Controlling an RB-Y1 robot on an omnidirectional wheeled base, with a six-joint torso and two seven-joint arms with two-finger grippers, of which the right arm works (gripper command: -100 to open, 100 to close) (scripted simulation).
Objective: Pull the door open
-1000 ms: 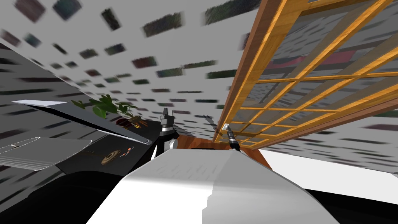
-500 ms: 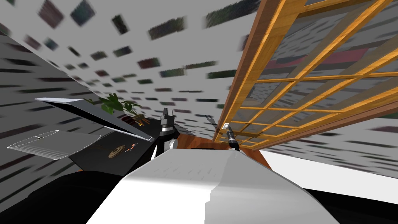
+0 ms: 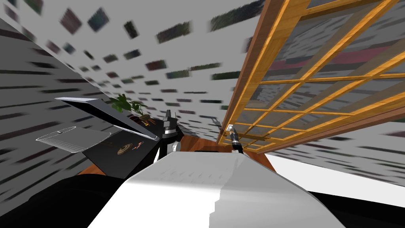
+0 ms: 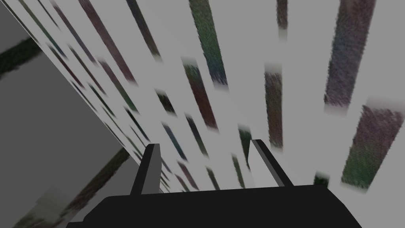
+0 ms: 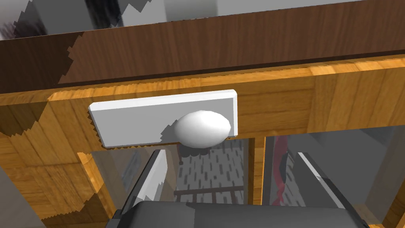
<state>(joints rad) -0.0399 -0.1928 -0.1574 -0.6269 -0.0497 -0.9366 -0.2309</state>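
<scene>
Right pincer (image 5: 232, 155) spread — white knob (image 5: 202, 128), just ahead

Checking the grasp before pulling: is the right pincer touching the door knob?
Cannot tell. In the right wrist view the right pincer stands open with the knob just past one fingertip; no clear gap or contact shows.

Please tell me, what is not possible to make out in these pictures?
1. Right claw and white knob, touching or apart: the right wrist view gives no depth.
2. Small things on the dark top: too small in the head view to name.
3. The door's upper and far parts: cut off by the head view's edges.
</scene>
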